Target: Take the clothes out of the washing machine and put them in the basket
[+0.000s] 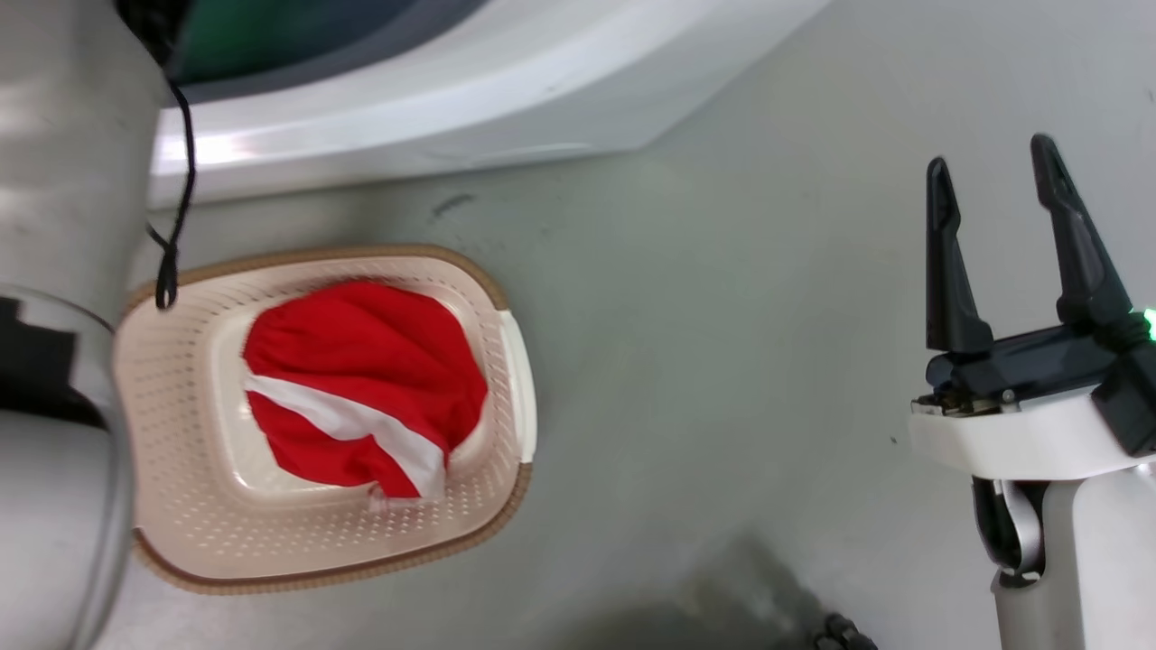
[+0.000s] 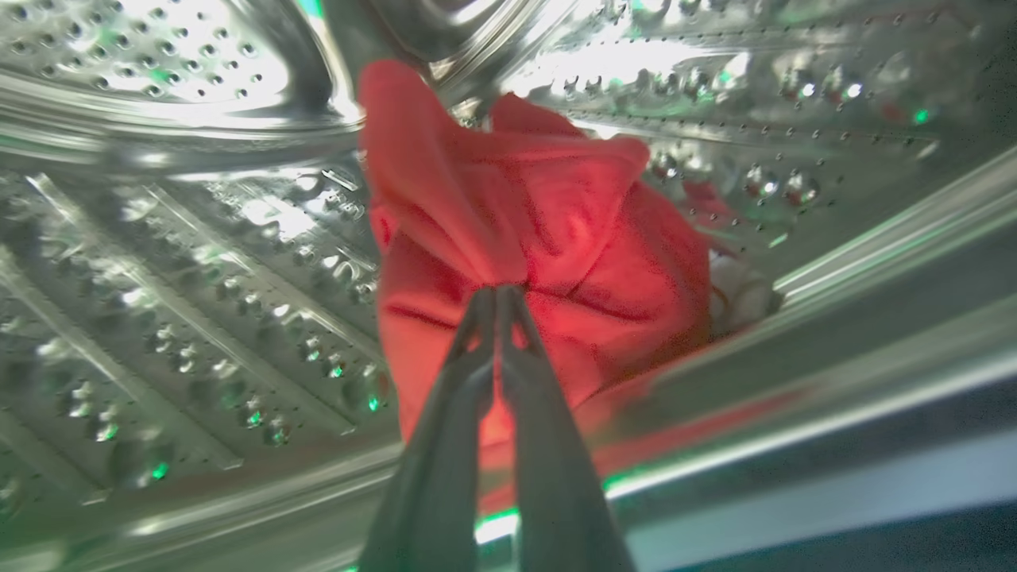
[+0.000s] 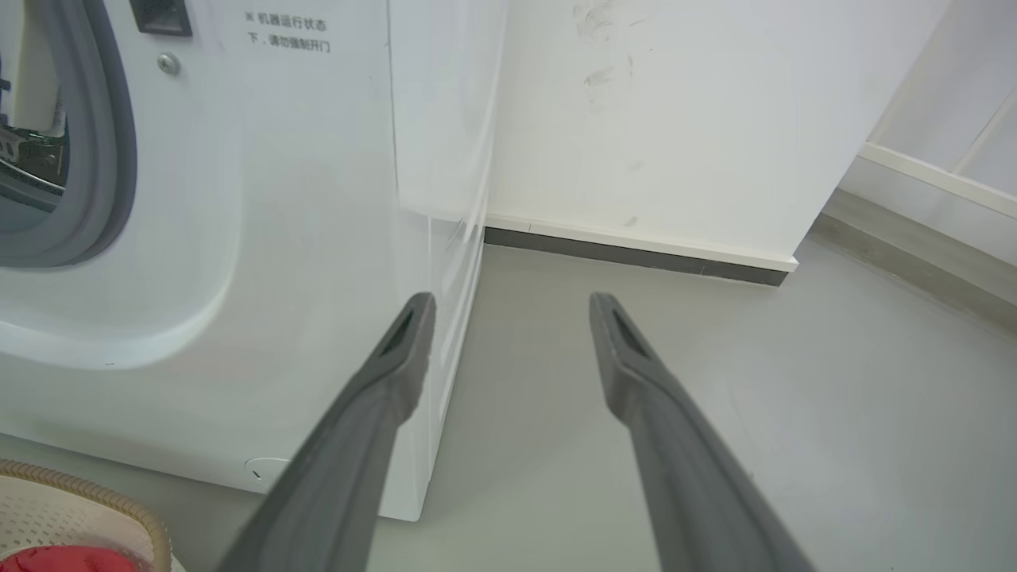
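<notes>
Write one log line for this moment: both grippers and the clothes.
left gripper: shut on red garment inside drum | right gripper: open, above floor | basket: holds red-white garment

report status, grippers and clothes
Left gripper shut on red cloth in drum. Right gripper open, idle above floor. Another red-and-white garment lies in basket. Nothing blocking seen.

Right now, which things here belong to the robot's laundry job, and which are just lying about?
Part of the job: washing machine; its steel drum; red garment in the drum, pinched by the shut left gripper; basket; red-and-white garment lying in it.

Just around: open right gripper, holding nothing; grey floor; white wall; dark skirting.
</notes>
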Available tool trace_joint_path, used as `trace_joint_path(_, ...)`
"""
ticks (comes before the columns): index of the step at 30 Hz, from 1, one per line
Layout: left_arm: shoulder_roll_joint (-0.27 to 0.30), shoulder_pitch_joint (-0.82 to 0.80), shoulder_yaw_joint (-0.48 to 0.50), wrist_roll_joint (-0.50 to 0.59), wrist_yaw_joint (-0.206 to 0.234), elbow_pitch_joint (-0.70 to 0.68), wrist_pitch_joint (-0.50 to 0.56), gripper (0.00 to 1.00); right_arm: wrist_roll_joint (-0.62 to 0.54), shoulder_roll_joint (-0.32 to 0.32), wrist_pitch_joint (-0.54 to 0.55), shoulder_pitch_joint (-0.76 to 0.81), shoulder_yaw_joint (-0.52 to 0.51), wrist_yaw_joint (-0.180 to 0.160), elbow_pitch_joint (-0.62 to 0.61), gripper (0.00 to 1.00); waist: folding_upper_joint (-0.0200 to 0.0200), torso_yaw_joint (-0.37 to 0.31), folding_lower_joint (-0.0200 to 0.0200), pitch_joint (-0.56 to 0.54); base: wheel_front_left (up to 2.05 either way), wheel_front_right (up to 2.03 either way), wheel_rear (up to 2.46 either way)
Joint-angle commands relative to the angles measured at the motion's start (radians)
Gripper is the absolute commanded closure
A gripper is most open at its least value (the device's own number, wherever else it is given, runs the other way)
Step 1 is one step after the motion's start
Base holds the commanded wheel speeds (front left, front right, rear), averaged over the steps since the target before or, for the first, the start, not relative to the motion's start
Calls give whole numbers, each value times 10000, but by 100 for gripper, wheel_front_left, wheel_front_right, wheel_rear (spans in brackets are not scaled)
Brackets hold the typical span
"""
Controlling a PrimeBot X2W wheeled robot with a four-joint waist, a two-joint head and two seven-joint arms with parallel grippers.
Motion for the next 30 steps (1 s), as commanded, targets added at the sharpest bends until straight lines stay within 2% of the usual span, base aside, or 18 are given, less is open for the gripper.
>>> trace_joint_path(1,-129,274,-42,-143,1,-114,-208,100,-114,9,-20,166,-6,-8,52,0,0,402,0,-541,0,0,0)
trace_joint_path(10,-401,1918,-895,-846,2,-756,-1478,100,-565,7,-20,782,40,-7,266,0,0,971,0,-1911,0,0,0)
trace_joint_path(19,-276,3665,-1675,-1549,2,-1546,-2601,100,-686,7,-20,1428,161,-8,521,0,0,1368,0,-3179,0,0,0)
trace_joint_path(30,55,5012,-2047,-1737,69,-2827,-3203,100,-723,9,-20,2043,231,-7,768,0,0,1780,0,-4506,0,0,0)
